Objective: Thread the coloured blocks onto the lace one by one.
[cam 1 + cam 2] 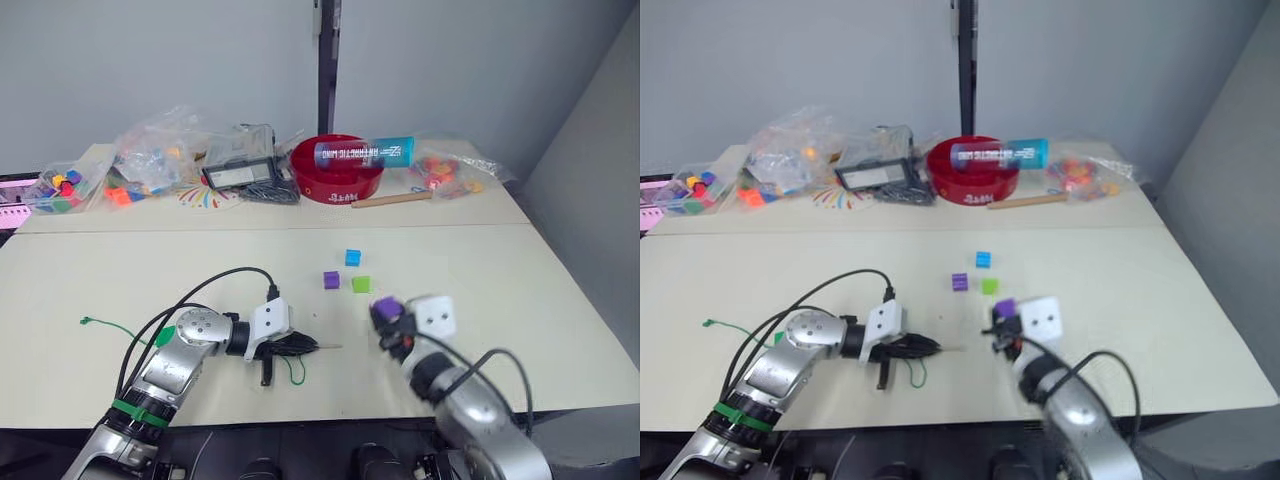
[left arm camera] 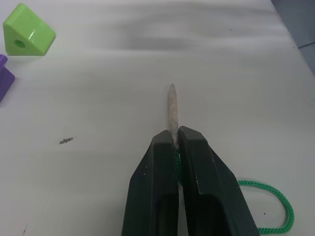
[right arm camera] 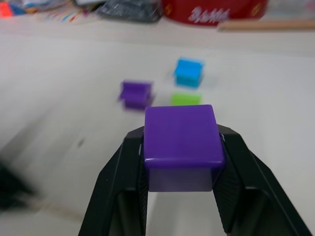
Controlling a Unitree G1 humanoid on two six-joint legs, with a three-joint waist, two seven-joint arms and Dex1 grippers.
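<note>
Between left pincer (image 2: 175, 140) fingers, lace (image 2: 172, 109) tip toward purple block (image 1: 388, 309)

A glossy purple plastic cube (image 3: 180, 147) sits clamped between the black fingers of the right gripper (image 3: 181, 169), while a second purple block (image 1: 331, 280), a cyan-blue cube (image 1: 352, 257) and a lime green block (image 1: 361, 284) lie on the pale cream table (image 1: 500, 300). The left gripper (image 2: 175, 140), also black-fingered, pinches the thin bright green braided lace (image 2: 275, 206) just behind its pale tan stiff tip (image 2: 172, 110). At the far edge are a red round bowl (image 1: 340, 170) with white lettering, a teal-and-white printed tube (image 1: 365, 152), clear bags of mixed red, yellow, orange and blue pieces (image 1: 150, 160), and a card with a rainbow-striped fan pattern (image 1: 205, 195).
</note>
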